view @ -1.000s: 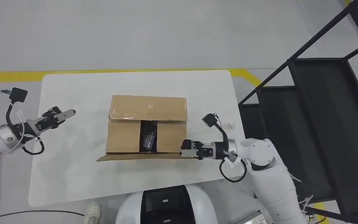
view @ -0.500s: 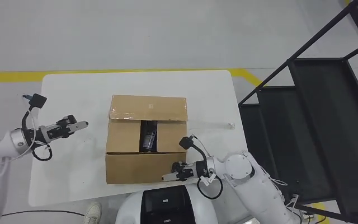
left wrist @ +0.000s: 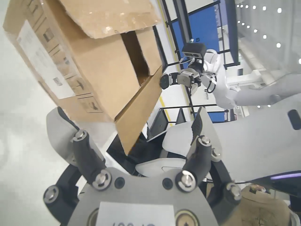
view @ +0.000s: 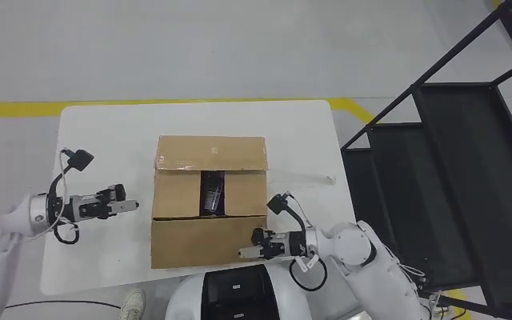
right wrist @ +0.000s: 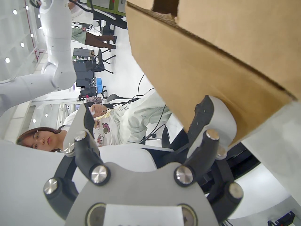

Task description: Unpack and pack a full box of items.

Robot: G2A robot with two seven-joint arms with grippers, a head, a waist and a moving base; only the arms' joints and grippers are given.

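Left gripper and right gripper both gape empty — the right, beside the near flap, may shove the box askew

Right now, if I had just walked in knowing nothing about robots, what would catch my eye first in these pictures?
A big cardboard box sits in the middle of the white table, its top parted over something dark inside. The left gripper hovers open above the table to the box's left, and the right gripper, also open, is at the right end of the front flap.
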